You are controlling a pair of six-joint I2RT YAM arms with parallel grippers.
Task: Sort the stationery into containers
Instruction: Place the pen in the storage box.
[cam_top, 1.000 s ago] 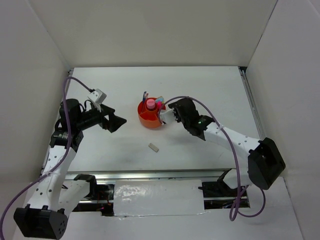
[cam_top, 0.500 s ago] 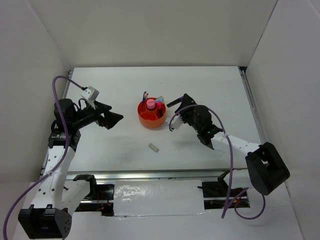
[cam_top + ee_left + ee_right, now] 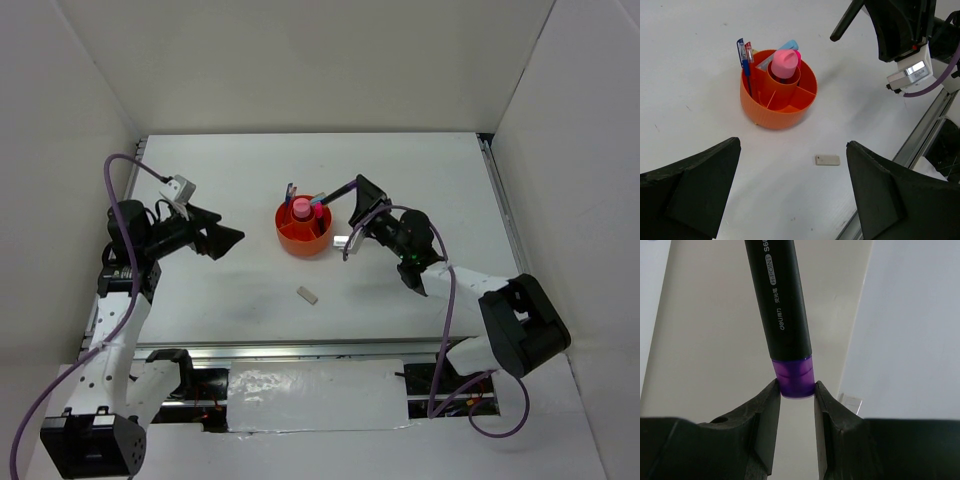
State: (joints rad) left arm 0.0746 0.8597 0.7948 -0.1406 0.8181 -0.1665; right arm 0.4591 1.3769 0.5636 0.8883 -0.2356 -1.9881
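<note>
From above, the orange organizer (image 3: 303, 237) stood near the middle of the white desk (image 3: 430, 165), with pens upright in it and a pink cylinder (image 3: 300, 208) in its central cup. The eraser (image 3: 308, 294) lay flat on the desk, nearer the arms than the organizer and apart from it. The right pincer (image 3: 357, 190) hung just right of the organizer, clamped on a dark marker (image 3: 336, 195) that slanted left toward the organizer's far right rim. I could not tell whether its tip touched anything. The left pincer (image 3: 224, 240) was raised well left of the organizer, pointing at it, with nothing in it.

From the left wrist, that pincer's two black fingers (image 3: 687, 200) stood wide apart, with desk and the eraser between them. The organizer sat beyond them. A blue pen (image 3: 746, 65) and a thin red one stood at its left wall, the cylinder stood in the cup, and a light blue marker poked up behind the cup. The eraser lay on the near right side of the organizer. The dark marker hung tilted in the air at upper right, clear of the organizer.

From the right wrist, the jaws were pressed against the purple end of the black marker. Its barrel ran straight up out of view against the pale walls.
</note>
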